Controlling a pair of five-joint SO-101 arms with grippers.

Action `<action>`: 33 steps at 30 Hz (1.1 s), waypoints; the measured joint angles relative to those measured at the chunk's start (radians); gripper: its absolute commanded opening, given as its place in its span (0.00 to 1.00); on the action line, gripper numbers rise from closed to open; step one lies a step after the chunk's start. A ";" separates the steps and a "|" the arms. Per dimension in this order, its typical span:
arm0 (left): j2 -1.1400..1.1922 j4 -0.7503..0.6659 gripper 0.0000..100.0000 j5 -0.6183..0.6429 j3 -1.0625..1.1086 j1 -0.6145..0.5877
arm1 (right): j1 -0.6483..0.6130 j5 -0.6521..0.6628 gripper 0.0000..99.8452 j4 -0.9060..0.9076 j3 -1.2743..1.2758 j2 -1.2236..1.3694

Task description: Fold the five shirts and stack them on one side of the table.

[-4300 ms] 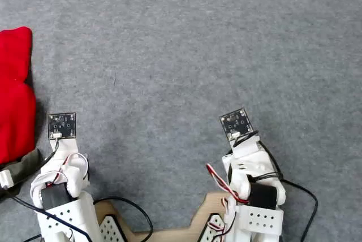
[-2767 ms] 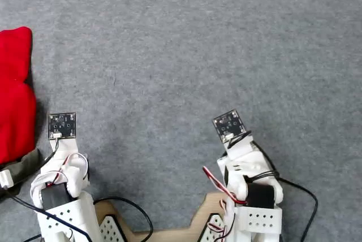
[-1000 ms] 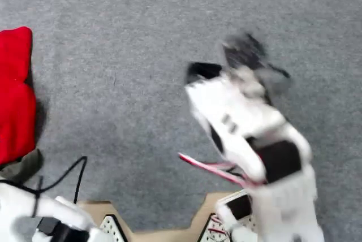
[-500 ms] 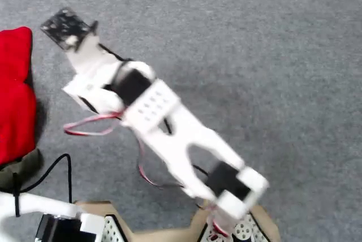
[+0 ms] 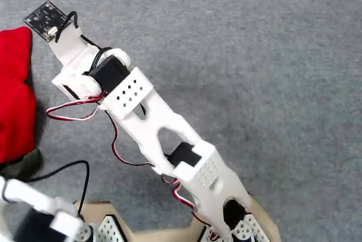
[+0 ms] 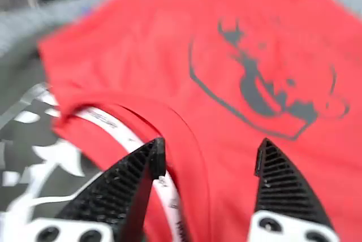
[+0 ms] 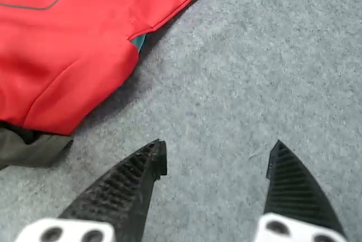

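High view: your right arm (image 5: 153,117) runs diagonally from its base at the near edge, across the grey desk (image 5: 254,55), to the far-left corner. Its wrist camera board (image 5: 48,18) sits just beside the far end of the red shirt (image 5: 14,95). The shirt lies at the desk's left edge. A dark cloth (image 5: 22,165) pokes out from under its near end. Your left arm (image 5: 39,219) is at the near-left corner, next to that cloth.

Left wrist view: left pincer (image 6: 206,163) is released, jaws wide apart, directly above the red shirt (image 6: 169,55) at its collar (image 6: 113,123). A grey print (image 6: 271,83) shows on the chest. A grey-and-white patterned cloth (image 6: 28,134) lies against the collar side of the shirt. The fingertips don't touch fabric.

Right wrist view: right pincer (image 7: 218,163) is also released, jaws spread above bare desk (image 7: 254,55), near the shirt's edge and not over it. The red shirt (image 7: 68,38) is off to one side, with a teal sliver (image 7: 138,41) showing under its hem. The dark cloth (image 7: 28,146) sticks out from beneath it.
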 measured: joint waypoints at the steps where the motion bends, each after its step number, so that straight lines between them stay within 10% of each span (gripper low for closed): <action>1: 0.051 -0.003 0.26 0.000 -0.020 0.006 | 0.000 0.000 0.29 0.011 -0.018 0.011; 17: 0.493 0.399 0.20 -0.002 -0.486 0.028 | 0.002 0.000 0.29 0.034 -0.071 0.048; 22: 0.509 0.420 0.01 0.002 -0.500 0.040 | 0.002 0.000 0.29 0.034 -0.071 0.048; 33: 0.442 0.624 0.02 0.002 -0.637 0.166 | 0.126 0.000 0.29 0.035 -0.184 0.048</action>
